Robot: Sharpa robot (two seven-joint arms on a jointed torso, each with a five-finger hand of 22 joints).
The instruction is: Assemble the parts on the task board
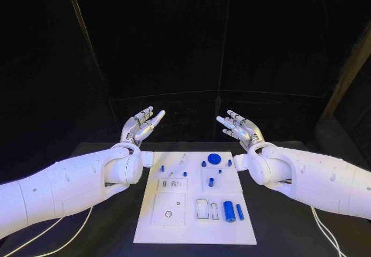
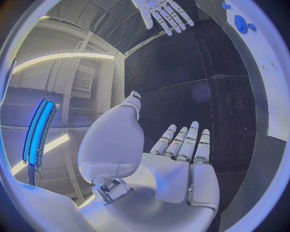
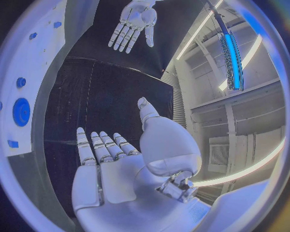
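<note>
The white task board [image 1: 150,227] lies in the middle of the black table. On it are a round blue disc [image 1: 214,158], a thick blue cylinder [image 1: 229,211], a thin blue rod [image 1: 239,212] beside it, and several small blue pegs such as one at the middle [image 1: 211,182]. My left hand [image 1: 142,124] is raised beyond the board's far left corner, fingers spread, holding nothing. My right hand [image 1: 240,126] is raised beyond the far right corner, likewise spread and empty. The left wrist view shows my left palm [image 2: 175,169], the right hand [image 2: 162,11] and the board's edge [image 2: 266,72]. The right wrist view shows my right palm [image 3: 115,174], the left hand [image 3: 134,21] and the disc [image 3: 21,112].
White recessed slots and plates sit on the board's near half [image 1: 170,209]. Thin white cables [image 1: 46,235] run over the table at the near left and near right [image 1: 328,235]. Bare black table [image 1: 77,235] lies on both sides of the board.
</note>
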